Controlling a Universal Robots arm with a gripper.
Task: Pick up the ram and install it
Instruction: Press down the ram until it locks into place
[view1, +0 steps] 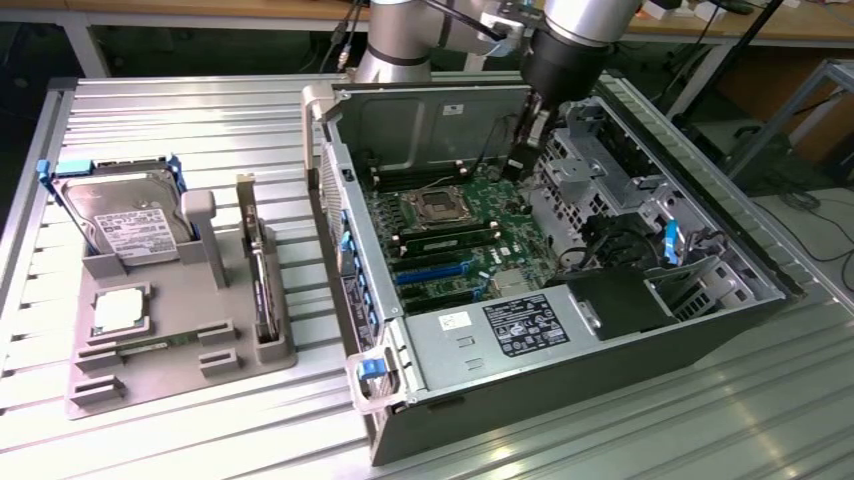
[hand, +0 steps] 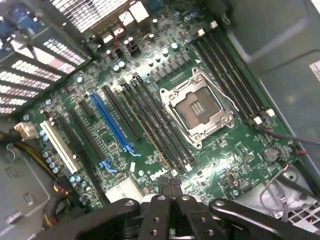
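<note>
My gripper (view1: 525, 150) reaches down inside the open computer case (view1: 400, 400), above the far end of the motherboard (view1: 461, 235). In the wrist view its fingertips (hand: 170, 186) are pressed together with nothing between them, hovering just past one end of the memory slots (hand: 157, 127) beside the CPU socket (hand: 196, 107). A long thin strip with a brownish edge (hand: 146, 131) runs along the slot farthest from the socket. It may be the ram seated there, but I cannot tell for sure.
A grey tray (view1: 174, 380) at the exterior view's left holds a silver hard drive (view1: 120, 215), an upright expansion card (view1: 254, 270) and a square chip (view1: 120, 308). Inside the case are drive cages (view1: 601, 170), cables (view1: 607, 245) and the power supply (view1: 521, 325).
</note>
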